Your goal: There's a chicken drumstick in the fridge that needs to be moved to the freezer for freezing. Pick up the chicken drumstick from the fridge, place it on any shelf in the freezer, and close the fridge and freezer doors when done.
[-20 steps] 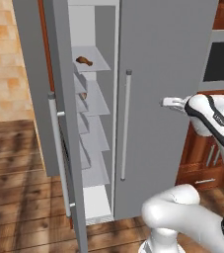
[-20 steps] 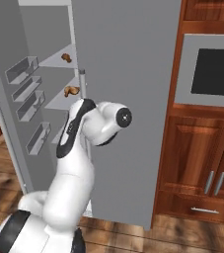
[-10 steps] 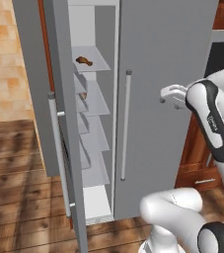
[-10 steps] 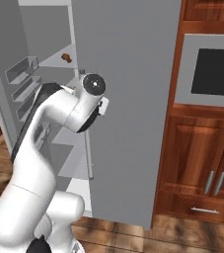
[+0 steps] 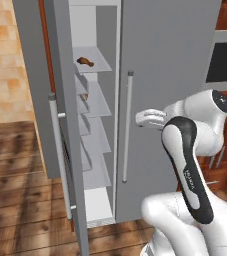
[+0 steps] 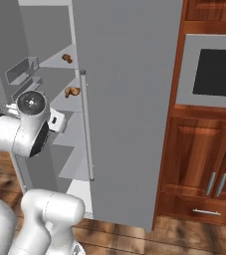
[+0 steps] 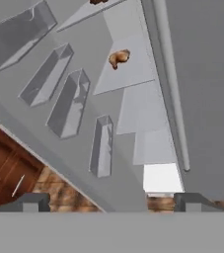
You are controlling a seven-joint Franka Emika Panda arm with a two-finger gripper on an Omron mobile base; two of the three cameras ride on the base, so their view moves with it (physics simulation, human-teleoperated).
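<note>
My gripper (image 5: 146, 118) hangs empty with fingers spread wide before the closed fridge door (image 5: 170, 85), right of its handle (image 5: 126, 127), the chicken drumstick (image 5: 85, 61) lying on a freezer (image 5: 92, 150) shelf left of that handle.

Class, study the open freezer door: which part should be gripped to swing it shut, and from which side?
Grip the vertical bar handle near mid-height, coming from the freezer door's outer face, at left in the left base view. The slim bar stands off the panel, leaving room behind.

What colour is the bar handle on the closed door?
Silver-grey; the bar handle shows best in the left base view.
</note>
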